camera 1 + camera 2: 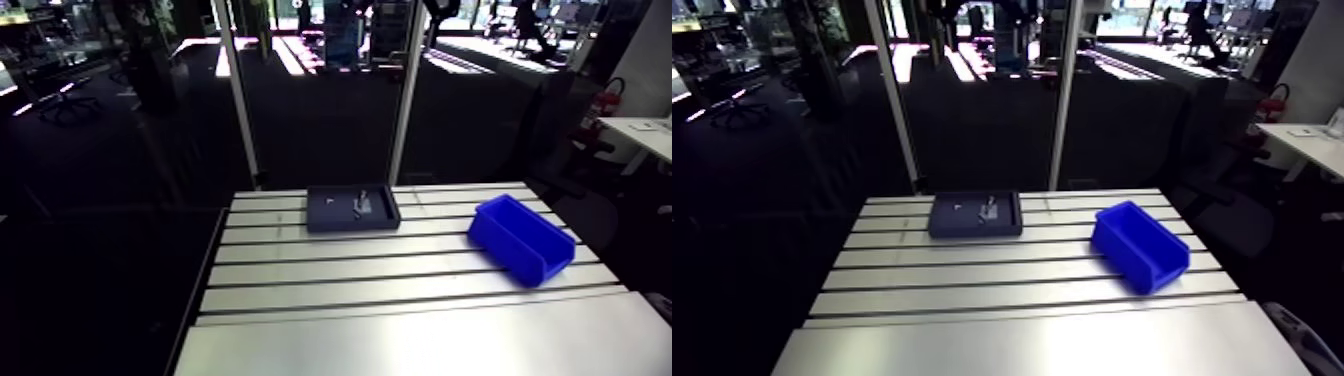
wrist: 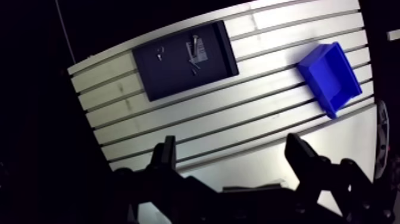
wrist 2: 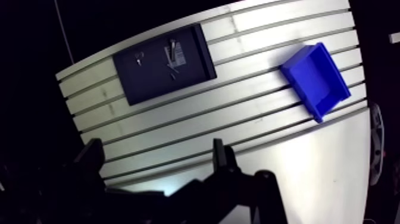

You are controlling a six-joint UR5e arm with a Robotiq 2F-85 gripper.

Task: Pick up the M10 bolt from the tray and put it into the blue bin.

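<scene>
Slotted table [image 1: 400, 300]: tray [image 1: 352, 210] mid-frame, blue bin [image 1: 522, 238] right of it; your gripper [image 2: 231, 149] hangs fingers apart, empty, ready to descend.

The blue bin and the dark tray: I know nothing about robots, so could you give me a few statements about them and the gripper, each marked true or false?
1. The blue bin stands on the table, apart from the dark tray. True.
2. A bolt already lies in the blue bin. False: its inside looks empty in the wrist view.
3. The gripper is shut on a bolt. False: it is open, with nothing between its fingers.
4. Small metal parts lie in the dark tray. True.
</scene>
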